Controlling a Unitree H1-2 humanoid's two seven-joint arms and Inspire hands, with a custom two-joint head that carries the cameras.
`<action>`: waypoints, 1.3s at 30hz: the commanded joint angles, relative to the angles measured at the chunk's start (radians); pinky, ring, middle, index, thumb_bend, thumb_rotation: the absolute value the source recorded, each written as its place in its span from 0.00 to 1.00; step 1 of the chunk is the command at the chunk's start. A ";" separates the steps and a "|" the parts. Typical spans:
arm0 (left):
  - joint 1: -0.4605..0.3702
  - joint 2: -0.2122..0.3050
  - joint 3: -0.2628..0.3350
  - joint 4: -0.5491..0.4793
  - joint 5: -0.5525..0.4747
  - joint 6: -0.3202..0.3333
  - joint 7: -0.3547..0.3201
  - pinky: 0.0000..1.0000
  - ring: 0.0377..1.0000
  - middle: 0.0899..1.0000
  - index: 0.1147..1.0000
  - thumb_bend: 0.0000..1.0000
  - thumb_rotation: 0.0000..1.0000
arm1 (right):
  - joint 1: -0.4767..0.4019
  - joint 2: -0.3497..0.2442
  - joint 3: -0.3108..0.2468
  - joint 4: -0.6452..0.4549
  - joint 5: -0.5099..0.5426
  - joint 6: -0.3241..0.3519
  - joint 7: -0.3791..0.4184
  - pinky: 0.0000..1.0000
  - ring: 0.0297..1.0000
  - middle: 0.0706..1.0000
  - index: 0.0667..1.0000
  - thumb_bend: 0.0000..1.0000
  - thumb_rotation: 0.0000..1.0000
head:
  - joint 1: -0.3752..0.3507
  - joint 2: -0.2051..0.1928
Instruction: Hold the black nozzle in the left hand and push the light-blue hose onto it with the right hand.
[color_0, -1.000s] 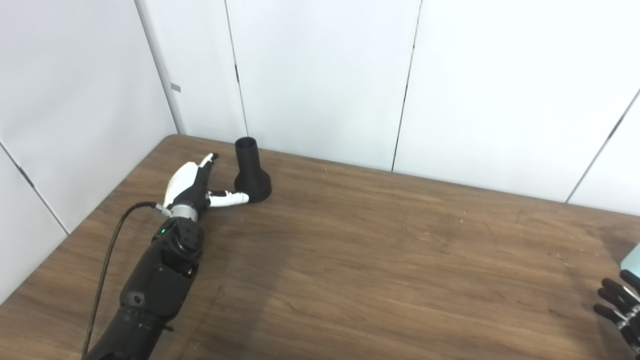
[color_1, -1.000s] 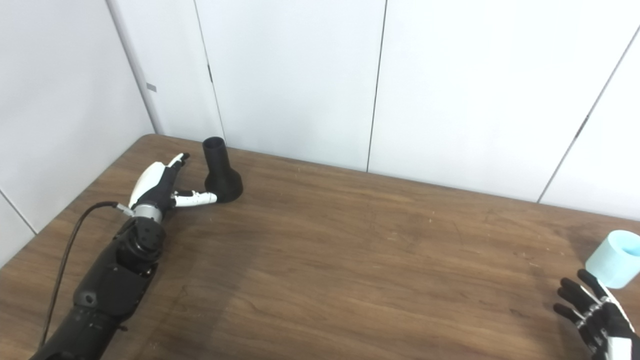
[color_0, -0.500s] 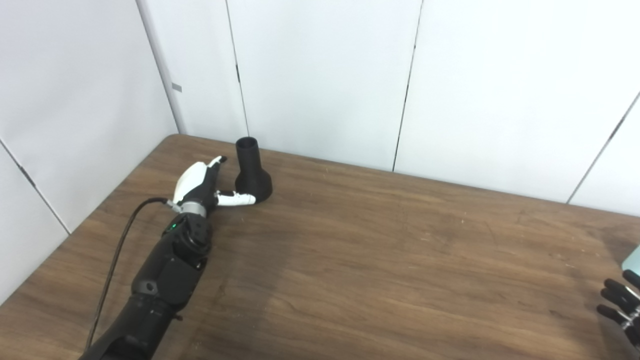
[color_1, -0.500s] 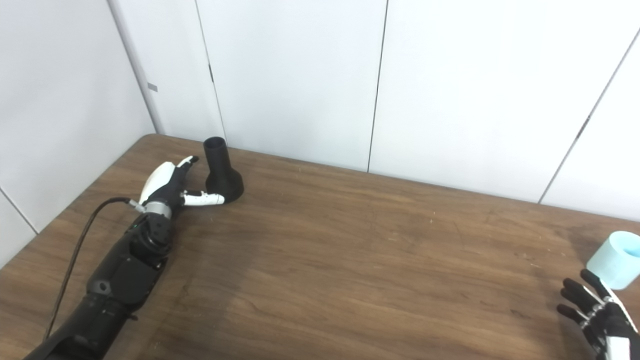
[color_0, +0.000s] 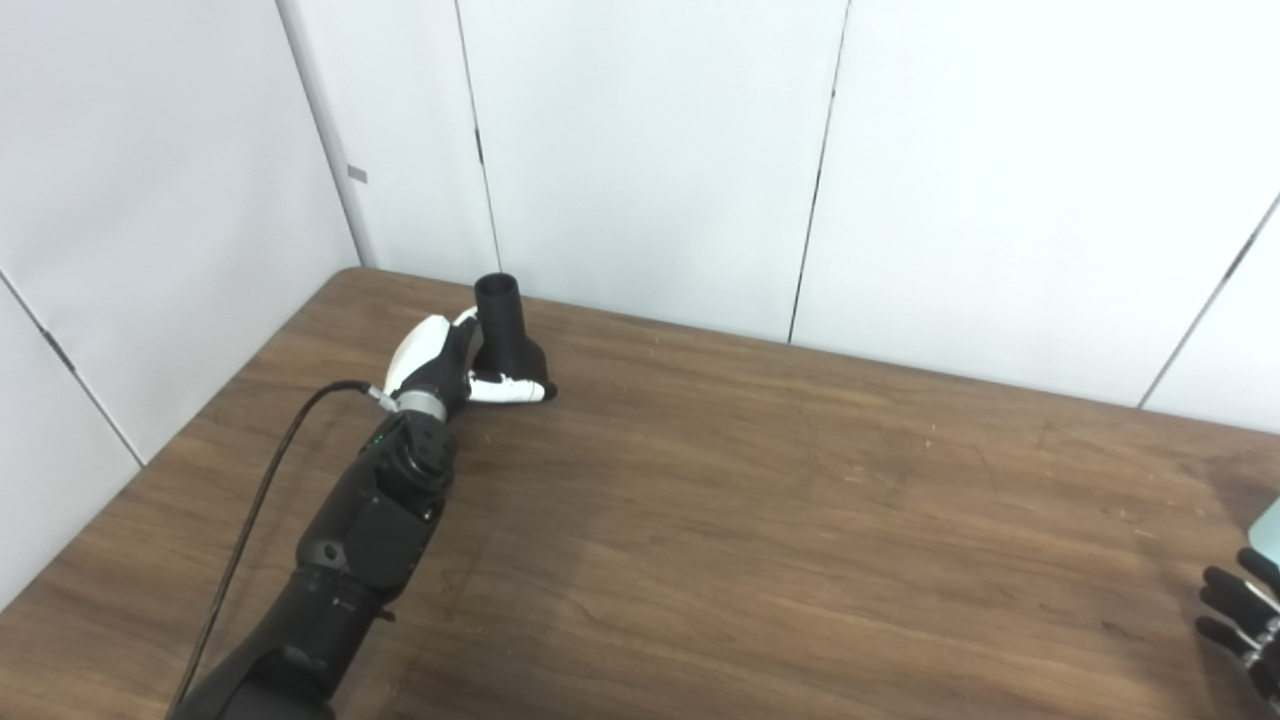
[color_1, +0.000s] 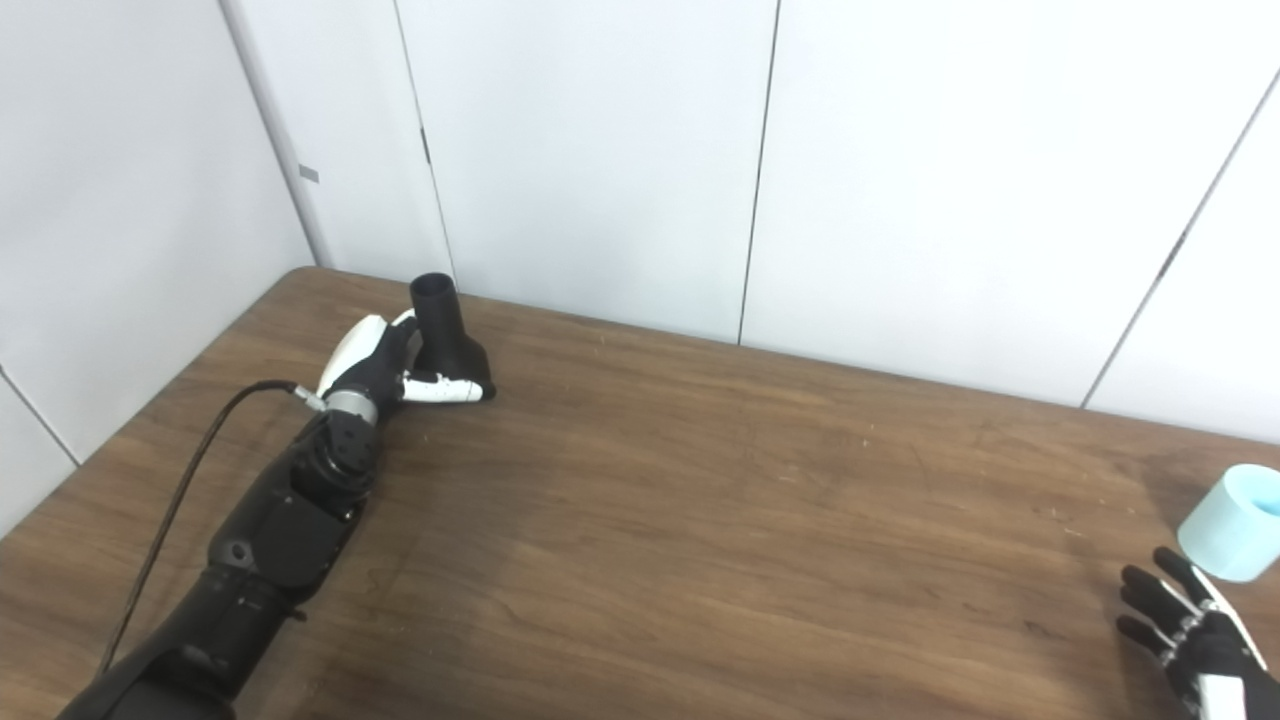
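Note:
The black nozzle (color_0: 505, 335) stands upright on its flared base near the table's far left corner. My left hand (color_0: 448, 358) is pressed up to it with its fingers apart: the thumb lies across the front of the base and the fingers reach behind the neck, not closed. The light-blue hose (color_1: 1232, 521), a short stubby tube, stands at the table's right edge. My right hand (color_1: 1190, 630) hovers open just in front of it, fingers spread, touching nothing.
The brown wooden table (color_0: 760, 520) is boxed in by white wall panels (color_0: 640, 150) at the back and left. A black cable (color_0: 255, 500) runs along my left forearm.
My left hand has slid right and forward until the nozzle sits between thumb and fingers. The nozzle has not moved. My right hand has barely moved.

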 joint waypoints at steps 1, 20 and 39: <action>-0.052 0.006 -0.006 -0.028 0.009 0.005 0.005 1.00 1.00 0.95 0.87 1.00 0.31 | 0.009 0.008 0.006 -0.018 -0.001 -0.010 -0.004 0.78 0.84 0.79 0.86 0.61 0.96 | 0.001 0.001; -0.065 0.023 -0.067 -0.012 0.070 0.078 -0.008 1.00 1.00 0.95 0.87 0.97 0.31 | 0.011 0.013 0.008 -0.025 0.010 0.005 -0.003 0.79 0.85 0.80 0.86 0.58 0.98 | 0.006 0.012; -0.077 -0.054 0.081 0.011 0.280 0.095 -0.100 1.00 0.85 0.71 0.43 0.52 0.05 | 0.002 0.019 0.010 -0.014 0.005 -0.002 -0.004 0.79 0.86 0.79 0.87 0.59 0.98 | 0.000 0.015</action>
